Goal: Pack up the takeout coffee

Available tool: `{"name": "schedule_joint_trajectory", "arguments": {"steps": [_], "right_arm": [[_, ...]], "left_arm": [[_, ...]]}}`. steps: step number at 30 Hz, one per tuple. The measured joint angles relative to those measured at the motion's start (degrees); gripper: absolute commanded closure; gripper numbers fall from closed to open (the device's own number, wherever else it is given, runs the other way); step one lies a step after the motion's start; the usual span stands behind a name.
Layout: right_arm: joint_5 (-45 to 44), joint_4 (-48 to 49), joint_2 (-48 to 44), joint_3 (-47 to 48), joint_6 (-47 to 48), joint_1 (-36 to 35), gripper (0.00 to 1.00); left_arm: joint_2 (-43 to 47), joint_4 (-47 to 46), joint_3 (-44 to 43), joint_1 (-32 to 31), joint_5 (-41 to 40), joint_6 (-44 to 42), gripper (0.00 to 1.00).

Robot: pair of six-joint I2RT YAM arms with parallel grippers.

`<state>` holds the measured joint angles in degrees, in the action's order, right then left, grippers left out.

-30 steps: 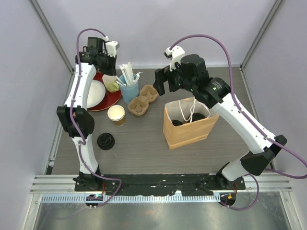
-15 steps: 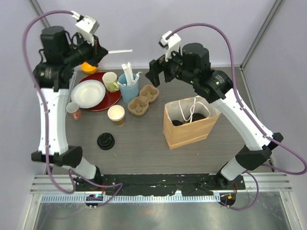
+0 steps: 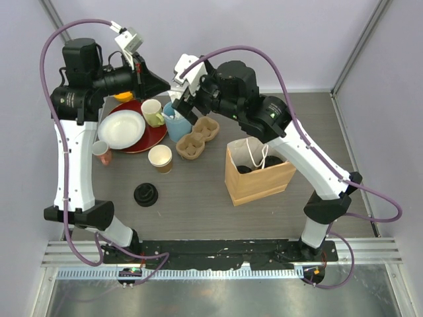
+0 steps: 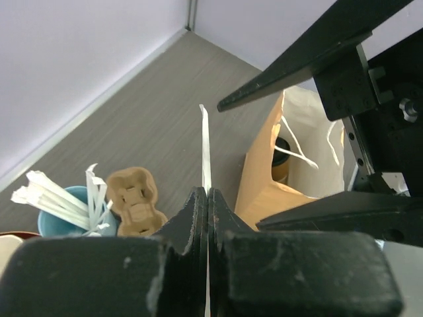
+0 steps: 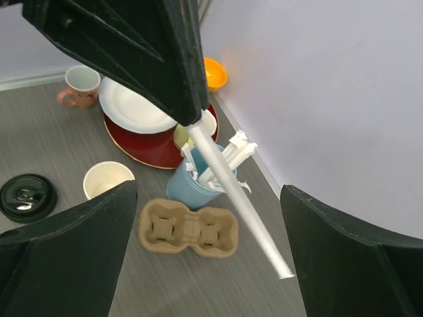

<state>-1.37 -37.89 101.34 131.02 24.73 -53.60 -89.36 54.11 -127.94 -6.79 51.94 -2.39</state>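
Top external.
- Paper cup [image 3: 160,157]: brown, cream inside, no lid. It stands upright on the worktop [image 3: 198,201], left of centre, just beside the red plate [image 3: 154,136].
- Black lid [image 3: 146,194]: lies flat, nearer the front edge and apart from the cup.
- Paper bag [image 3: 254,183]: upright, right of centre, with two lidded cups [image 3: 245,169] showing inside.
- Cardboard carrier [image 3: 196,139]: empty, between the blue cup [image 3: 177,125] and the bag.

Left wrist.
- Left fingers [image 4: 192,224]: together, clamped on a white stick [image 4: 205,145] held in the air. The bag and carrier are below.

Right wrist.
- Right fingers [image 5: 73,244]: wide apart, holding nothing. The stick crosses the gap between them, and no contact shows. The unlidded cup and loose lid lie below, towards the left edge.

Handling, judged.
- Cup: light, thin-walled and easily dented. It looks empty, so it is likely to tip at a nudge. Best taken across the wall a little under the rolled rim, with a gentle squeeze.
- Lid: light, stiff and probably slick. It lies too flat for a side grip, so pinch it at the raised edge. It has to be pressed evenly onto the rim before the cup goes into the bag.
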Motion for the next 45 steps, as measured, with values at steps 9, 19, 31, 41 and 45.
{"name": "schedule_joint_trajectory", "arguments": {"steps": [9, 19, 31, 41, 45], "right_arm": [[-2.5, -3.5, 0.2, 0.0, 5.4, 0.4, 0.47], [-2.8, -7.8, 2.3, 1.5, 5.3, 1.0, 0.99], [-1.9, -7.7, -3.8, -3.9, -11.4, 9.2, 0.99], [9.9, 2.8, -26.7, -30.1, -28.7, 17.4, 0.99], [11.3, 7.0, -32.6, -42.1, -31.7, 16.9, 0.99]], "left_arm": [[-0.6, 2.6, 0.1, -0.1, 8.7, -1.0, 1.0], [-0.7, 2.2, 0.1, -0.1, 11.7, -0.8, 0.95], [-0.7, -6.4, 1.0, -0.3, 5.4, 9.1, 0.0], [-0.6, -9.4, 4.4, -0.3, 1.6, 11.8, 0.0], [-0.6, -9.5, 4.9, -0.3, 1.6, 11.6, 0.0]]}}
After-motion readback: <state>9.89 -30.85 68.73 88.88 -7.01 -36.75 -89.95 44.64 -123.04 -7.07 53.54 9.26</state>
